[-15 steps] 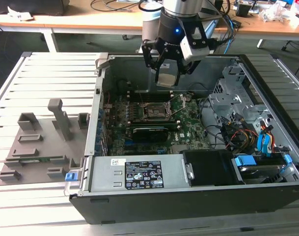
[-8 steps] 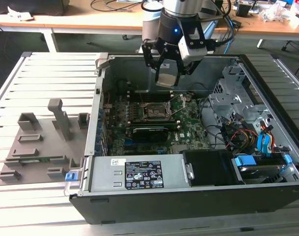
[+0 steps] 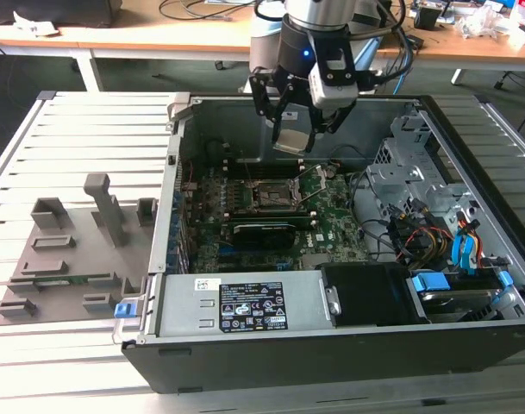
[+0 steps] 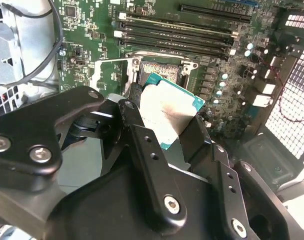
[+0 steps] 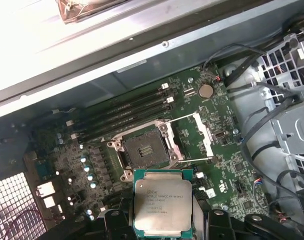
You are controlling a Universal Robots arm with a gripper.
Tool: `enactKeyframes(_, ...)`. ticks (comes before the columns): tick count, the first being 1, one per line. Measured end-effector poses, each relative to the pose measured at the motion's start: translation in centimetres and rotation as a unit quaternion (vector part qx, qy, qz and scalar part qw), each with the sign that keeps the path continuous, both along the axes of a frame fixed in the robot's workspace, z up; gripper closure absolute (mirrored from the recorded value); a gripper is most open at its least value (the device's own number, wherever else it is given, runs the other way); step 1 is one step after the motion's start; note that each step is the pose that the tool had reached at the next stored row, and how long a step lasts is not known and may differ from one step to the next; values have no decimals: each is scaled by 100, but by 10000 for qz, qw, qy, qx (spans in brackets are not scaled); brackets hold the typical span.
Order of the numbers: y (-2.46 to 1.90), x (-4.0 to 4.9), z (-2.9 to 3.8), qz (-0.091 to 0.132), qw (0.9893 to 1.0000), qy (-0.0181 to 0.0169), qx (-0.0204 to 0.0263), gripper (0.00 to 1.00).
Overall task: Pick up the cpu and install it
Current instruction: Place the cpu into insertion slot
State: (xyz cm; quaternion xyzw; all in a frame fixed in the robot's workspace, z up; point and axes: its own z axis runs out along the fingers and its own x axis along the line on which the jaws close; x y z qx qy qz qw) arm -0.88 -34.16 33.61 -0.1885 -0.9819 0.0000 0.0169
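Note:
The cpu (image 3: 293,138), a thin square chip with a pale metal top and green edge, hangs in the air inside the open computer case (image 3: 245,302), a little above the motherboard. My gripper (image 3: 295,129) is shut on it, one black finger on each side. In the second wrist view the cpu (image 4: 167,111) sits between the fingers (image 4: 137,125) of the gripper (image 4: 166,120). In the first wrist view the cpu (image 5: 162,200) is just short of the bare socket (image 5: 144,149), whose metal frame (image 5: 201,134) is swung open. The socket (image 3: 267,195) lies below and to the exterior view's left of the chip.
Grey moulded holder blocks (image 3: 72,250) stand on the slatted table to the exterior view's left of the case. Memory slots (image 5: 127,112), a drive cage with cables (image 3: 417,207) and the black power supply (image 3: 365,293) surround the socket inside the case walls.

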Motion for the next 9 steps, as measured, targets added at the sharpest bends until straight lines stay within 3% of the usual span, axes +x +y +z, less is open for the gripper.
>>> enactKeyframes(9, 0, 0, -7, -379, 9993, 0, -12, 45)
